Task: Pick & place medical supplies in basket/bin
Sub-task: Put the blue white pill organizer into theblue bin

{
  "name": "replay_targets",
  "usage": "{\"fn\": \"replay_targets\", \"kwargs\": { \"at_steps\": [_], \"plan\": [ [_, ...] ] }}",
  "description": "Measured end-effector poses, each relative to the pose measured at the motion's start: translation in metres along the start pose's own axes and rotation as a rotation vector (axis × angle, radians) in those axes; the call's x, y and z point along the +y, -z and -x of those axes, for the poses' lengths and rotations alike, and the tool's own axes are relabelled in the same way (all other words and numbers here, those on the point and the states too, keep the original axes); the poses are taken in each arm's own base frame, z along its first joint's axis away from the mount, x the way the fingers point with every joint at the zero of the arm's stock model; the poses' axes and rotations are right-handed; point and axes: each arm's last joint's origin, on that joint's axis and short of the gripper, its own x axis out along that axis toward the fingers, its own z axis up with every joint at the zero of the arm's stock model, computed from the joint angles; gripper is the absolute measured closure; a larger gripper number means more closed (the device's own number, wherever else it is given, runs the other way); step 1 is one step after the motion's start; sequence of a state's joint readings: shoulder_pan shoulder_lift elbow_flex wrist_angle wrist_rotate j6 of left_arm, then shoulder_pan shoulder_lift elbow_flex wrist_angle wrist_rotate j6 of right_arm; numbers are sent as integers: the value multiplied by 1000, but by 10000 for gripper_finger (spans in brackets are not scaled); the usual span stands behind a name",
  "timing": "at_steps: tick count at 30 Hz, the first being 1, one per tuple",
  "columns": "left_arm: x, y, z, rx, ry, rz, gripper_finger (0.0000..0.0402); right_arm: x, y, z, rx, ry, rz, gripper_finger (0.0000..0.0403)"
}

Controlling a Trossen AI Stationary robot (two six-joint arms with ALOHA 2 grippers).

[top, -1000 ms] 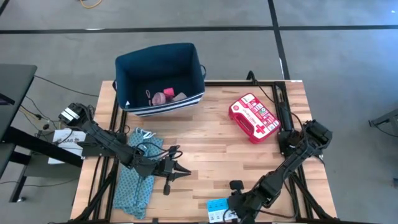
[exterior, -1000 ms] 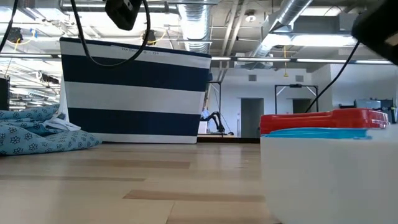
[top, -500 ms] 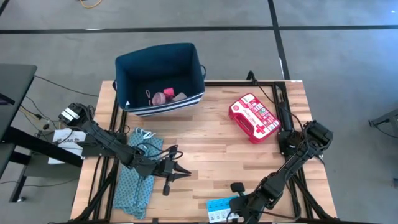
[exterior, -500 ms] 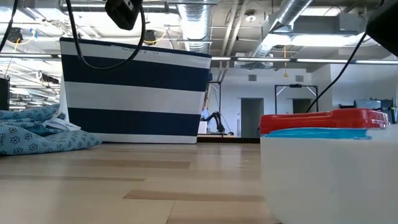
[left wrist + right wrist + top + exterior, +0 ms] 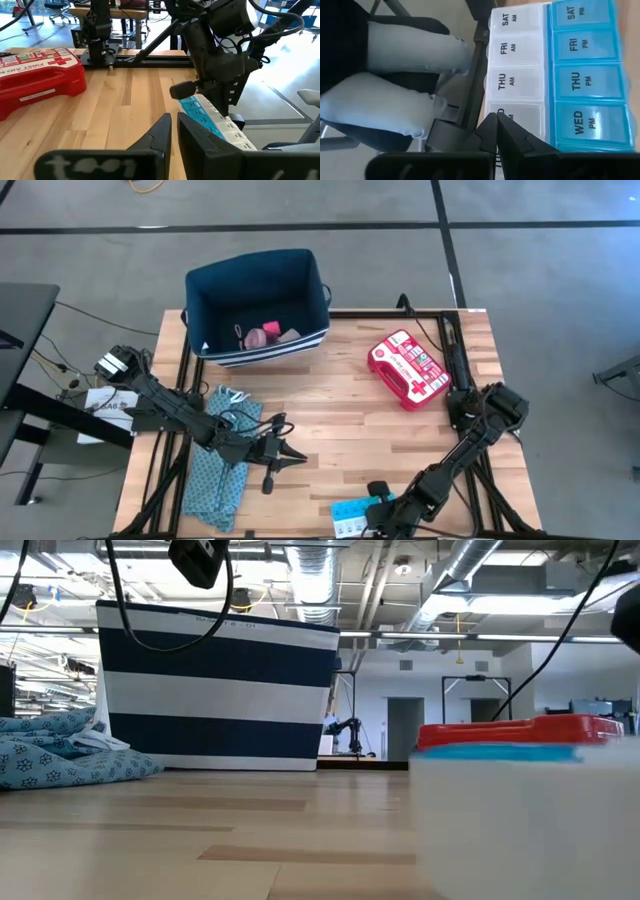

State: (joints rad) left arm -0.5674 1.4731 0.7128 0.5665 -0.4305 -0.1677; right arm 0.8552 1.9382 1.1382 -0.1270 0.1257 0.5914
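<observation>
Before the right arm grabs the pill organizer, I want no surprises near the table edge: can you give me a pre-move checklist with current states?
1. Right gripper over the pill organizer: ok.
2. Its fingers parted enough to straddle the organizer: not ok; they look shut in the right wrist view.
3. Organizer fully supported on the table: cannot tell; it lies at the near edge.
4. Bin has room: ok; only a few pink items inside.
5. Left gripper clear of the path: ok; it sits by the cloth.
6. First-aid case out of the way: ok.
</observation>
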Motion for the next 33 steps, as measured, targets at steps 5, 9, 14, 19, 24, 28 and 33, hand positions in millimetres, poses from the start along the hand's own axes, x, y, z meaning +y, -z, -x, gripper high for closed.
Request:
{"fn": "replay_targets", "kwargs": {
  "at_steps": [5, 9, 14, 19, 24, 28, 33],
  "plan": [
    [0, 0, 0, 1, -2, -8, 381, -17, -4, -3, 31, 58, 68, 401],
    [1, 0, 0, -4, -18, -12, 381, -44, -14, -3, 38, 208, 104, 401],
    [6, -1, 0, -38, -173, 99, 382, -85, -25, -3, 36, 405, 53, 402],
    [7, 2, 0, -4, -193, 42, 382, -110, -30, -5, 65, 475, 124, 402],
    [12, 5, 0, 22, -247, 38, 382, -134, -36, -1, 87, 534, 115, 401],
    [21, 6, -2, 25, -337, 42, 382, -130, -38, 9, 92, 509, 82, 402],
    [36, 10, -5, 47, -444, 93, 382, -115, -44, 31, 36, 527, 103, 402]
  ]
}}
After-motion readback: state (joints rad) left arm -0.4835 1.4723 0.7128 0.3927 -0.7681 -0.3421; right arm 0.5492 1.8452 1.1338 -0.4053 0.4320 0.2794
